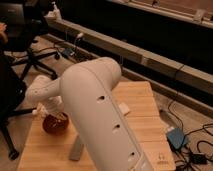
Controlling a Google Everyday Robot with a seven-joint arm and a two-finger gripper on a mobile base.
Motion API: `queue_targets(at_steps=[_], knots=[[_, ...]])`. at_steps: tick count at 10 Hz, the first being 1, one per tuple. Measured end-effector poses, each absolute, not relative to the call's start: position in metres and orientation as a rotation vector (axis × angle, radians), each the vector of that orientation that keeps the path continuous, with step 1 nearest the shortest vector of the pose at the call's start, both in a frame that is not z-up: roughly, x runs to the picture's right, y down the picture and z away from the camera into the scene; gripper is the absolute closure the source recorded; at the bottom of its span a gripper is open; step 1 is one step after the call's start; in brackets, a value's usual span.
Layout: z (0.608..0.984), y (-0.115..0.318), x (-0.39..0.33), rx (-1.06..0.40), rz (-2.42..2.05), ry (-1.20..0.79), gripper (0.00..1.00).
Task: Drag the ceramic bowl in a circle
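The ceramic bowl point(54, 125), round, shallow and glossy orange-red, sits on the left part of the wooden table point(142, 97). My gripper point(60, 116) reaches down to the bowl's far rim at the end of the white forearm point(42, 92) and is shut on that rim. The big white upper arm point(100, 115) fills the middle of the camera view and hides the table behind it.
A small flat white object point(123, 108) lies on the table just right of the arm. A black office chair point(30, 55) and a dark figure point(7, 92) stand at the left. A blue box point(176, 138) and cables lie on the floor at the right.
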State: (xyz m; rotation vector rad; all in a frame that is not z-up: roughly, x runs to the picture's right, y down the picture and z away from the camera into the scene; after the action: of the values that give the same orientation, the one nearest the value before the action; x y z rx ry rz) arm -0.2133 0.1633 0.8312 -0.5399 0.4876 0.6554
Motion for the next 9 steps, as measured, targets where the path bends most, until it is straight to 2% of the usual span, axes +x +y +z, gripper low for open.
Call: queue_targets(at_steps=[4, 9], knots=[[0.791, 0.198, -0.189, -0.537, 0.520, 0.511, 1.00], [0.726, 0.248, -0.207, -0.618, 0.314, 0.440, 1.00]])
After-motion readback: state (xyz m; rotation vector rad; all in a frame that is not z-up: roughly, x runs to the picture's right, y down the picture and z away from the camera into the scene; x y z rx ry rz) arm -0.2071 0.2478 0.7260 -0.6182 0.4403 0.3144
